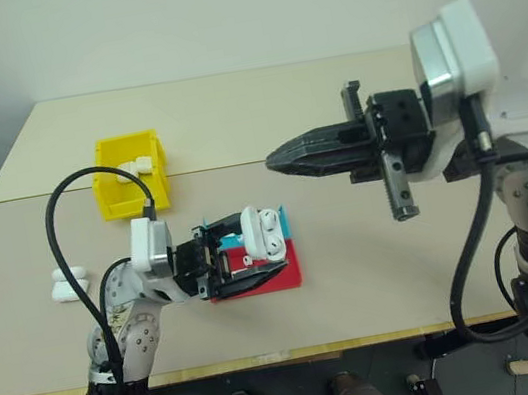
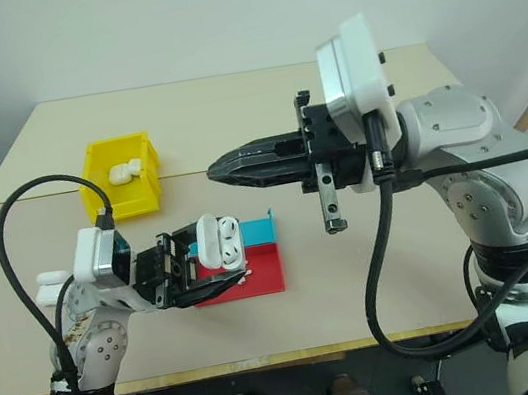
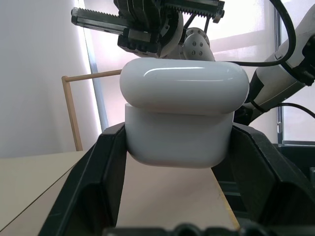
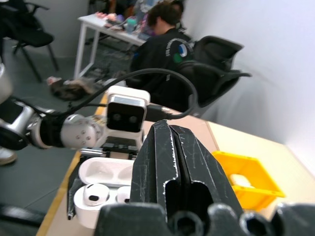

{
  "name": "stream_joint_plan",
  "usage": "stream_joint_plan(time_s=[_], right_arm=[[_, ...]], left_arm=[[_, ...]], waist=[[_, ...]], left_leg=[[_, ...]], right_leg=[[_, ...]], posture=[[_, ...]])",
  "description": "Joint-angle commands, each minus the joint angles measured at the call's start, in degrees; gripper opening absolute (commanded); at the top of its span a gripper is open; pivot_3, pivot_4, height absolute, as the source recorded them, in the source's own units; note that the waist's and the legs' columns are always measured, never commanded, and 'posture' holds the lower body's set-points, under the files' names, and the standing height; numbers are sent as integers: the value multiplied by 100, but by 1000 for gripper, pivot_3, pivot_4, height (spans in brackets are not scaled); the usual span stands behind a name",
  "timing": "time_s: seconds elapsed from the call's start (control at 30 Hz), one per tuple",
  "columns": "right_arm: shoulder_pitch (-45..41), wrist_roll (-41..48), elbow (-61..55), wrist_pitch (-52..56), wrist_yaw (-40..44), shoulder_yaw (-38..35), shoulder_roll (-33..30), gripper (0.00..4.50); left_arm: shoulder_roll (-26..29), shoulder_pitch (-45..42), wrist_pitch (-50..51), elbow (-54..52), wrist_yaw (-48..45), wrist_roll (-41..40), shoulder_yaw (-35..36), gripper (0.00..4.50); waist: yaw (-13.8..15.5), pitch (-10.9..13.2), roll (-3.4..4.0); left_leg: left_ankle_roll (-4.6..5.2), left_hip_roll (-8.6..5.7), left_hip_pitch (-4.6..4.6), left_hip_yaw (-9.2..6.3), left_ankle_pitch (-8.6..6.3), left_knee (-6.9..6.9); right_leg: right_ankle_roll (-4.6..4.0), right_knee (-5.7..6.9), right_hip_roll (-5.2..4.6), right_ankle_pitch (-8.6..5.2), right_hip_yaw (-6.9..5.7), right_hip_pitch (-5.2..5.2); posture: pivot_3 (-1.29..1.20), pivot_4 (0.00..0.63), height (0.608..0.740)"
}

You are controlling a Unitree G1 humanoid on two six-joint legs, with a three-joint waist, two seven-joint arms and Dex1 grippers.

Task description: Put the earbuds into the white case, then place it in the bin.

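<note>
Resting in the open white case, two earbuds are seen seated in their wells, lid hinged back. The case is clamped between the fingers of the left gripper, held above the blue-and-red tray near the table's front edge. Raised over the table to the right, the right gripper is pressed fully together, empty. Far left, the yellow bin is noted holding a white case.

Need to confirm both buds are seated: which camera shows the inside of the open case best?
The right wrist view: it looks into the open white case, showing earbuds in their wells. Both eye views show it small in the left claw. The left wrist view shows its outer shell.
</note>
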Motion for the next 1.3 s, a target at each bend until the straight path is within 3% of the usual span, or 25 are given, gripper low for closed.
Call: stream_joint_plan(time_s=[0.03,0.3,0.77,1.3], right_arm=[[-369,-448,179,-304,555,353,-41,16],[-887,-1395,991,-1060,1490,986,189,16],[-1215,-2109,1524,-1635,2136,1397,815,16],[-974,-2482,1578,-2114,2612,1303,263,16]], left_arm=[[-15,-134,-200,15,-14,134,-42,2820],[-26,-116,-339,97,7,324,-104,2820],[-155,-178,-629,387,23,586,-206,2820],[-141,-285,-686,467,-25,473,-95,2820]], waist=[[-1,0,0],[0,0,0],[4,1,1],[13,1,1]], left_leg=[[0,-1,0,0,0,0],[0,-1,-2,-1,0,0],[0,-1,-2,-2,0,0],[0,-1,-2,-2,0,0]], right_leg=[[0,0,0,0,0,-1],[0,0,-1,0,-2,-3],[-2,3,-2,2,-4,-4],[-2,3,-2,2,-5,-4]], posture=[[0,150,740],[0,150,740],[0,150,740],[0,150,740]])
